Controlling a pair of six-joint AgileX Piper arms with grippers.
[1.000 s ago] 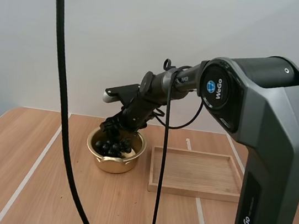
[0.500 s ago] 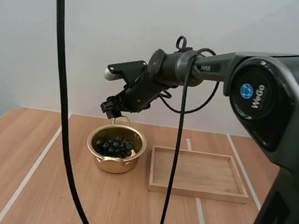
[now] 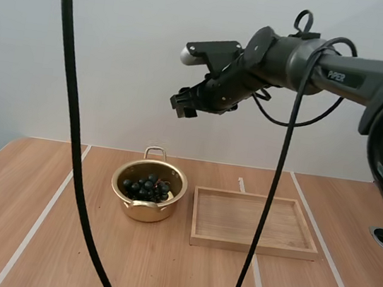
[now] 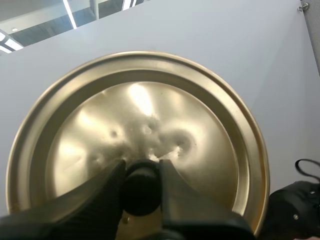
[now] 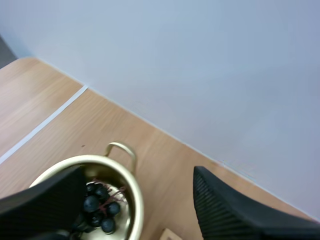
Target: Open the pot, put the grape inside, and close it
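High view: on the light wooden table (image 3: 36, 236) a round gold-coloured metal pot (image 3: 145, 210) with small loop handles stands left of centre, uncovered, and the bunch of dark round grapes (image 3: 146, 187) lies inside it, below the rim. Above the pot and slightly to its right, the right gripper (image 3: 185, 105) hangs high over the table, well apart from the pot, on an arm that reaches in from the right. Just beside the pot on its right lies a shallow rectangular wooden tray (image 3: 252, 246), its long side parallel to the table's front edge.

In the left wrist view the left gripper (image 4: 141, 175) has its two black fingers (image 4: 107, 187) pinched on the black knob (image 4: 141, 190) of a round gold-coloured metal lid (image 4: 150, 120), whose slightly dented face is turned to the camera.

In the right wrist view the right gripper (image 5: 136, 172) is wide open, its fingers (image 5: 225, 210) standing far apart with their ribbed inner faces turned to each other. Below them sits the pot (image 5: 131, 192) with the grapes (image 5: 97, 205) in it, one loop handle on the side nearer the wall
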